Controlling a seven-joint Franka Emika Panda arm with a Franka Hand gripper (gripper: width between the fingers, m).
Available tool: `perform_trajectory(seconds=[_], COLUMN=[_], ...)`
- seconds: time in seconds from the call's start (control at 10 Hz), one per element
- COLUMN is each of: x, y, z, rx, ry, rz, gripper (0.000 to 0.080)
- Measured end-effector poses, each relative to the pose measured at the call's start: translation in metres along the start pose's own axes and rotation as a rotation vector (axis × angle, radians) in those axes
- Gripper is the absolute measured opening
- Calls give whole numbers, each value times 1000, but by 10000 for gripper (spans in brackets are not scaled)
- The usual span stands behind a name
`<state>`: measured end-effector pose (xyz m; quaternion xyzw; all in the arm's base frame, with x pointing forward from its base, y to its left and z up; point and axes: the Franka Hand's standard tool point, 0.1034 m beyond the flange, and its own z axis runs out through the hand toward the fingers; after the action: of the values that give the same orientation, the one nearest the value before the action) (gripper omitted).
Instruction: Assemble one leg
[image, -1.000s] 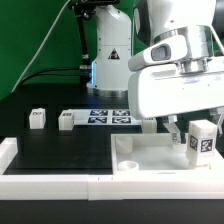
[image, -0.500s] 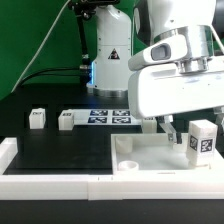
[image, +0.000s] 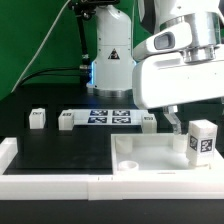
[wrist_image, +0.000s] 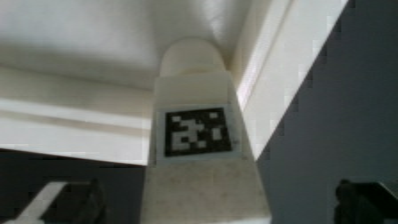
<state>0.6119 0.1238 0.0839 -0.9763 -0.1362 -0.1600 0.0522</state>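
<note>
**Leg** (image: 201, 139): small white block with one square black-and-white tag on each visible side face. It stood upright on the large white tray-like piece (image: 155, 152), at that piece's end on the exterior view's right, close to the near rim. Nothing gripped it. Whether it sat in a socket could not be told.

**Gripper** (wrist_image: 205, 203): hung above the leg and a little toward the exterior view's left. In the wrist view the two dark fingertips (wrist_image: 50, 203) were spread wide. A tagged face of the leg showed in the gap between them, and neither tip touched it.

**Tray-like piece**: lay flat on the black table (image: 60, 150), with a round recess (image: 127, 164) in its near corner on the exterior view's left.

**Other legs**: three lookalikes stood on the table behind the tray, first (image: 37, 119), second (image: 67, 121) and third (image: 148, 123).

**Marker board** (image: 110, 117): lay flat between the second and third.
</note>
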Motion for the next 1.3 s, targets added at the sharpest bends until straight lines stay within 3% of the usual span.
perform_trajectory(seconds=[0.1, 0.4, 0.9, 1.1, 1.3], x=[-6, -8, -2, 18, 20], y=[-4, 7, 10, 16, 17], z=[1, 4, 4, 7, 9], rx=[24, 57, 53, 59, 61], ry=[-105, -308, -291, -286, -288], rz=[1, 15, 17, 7, 8], gripper=[649, 649, 649, 649, 649])
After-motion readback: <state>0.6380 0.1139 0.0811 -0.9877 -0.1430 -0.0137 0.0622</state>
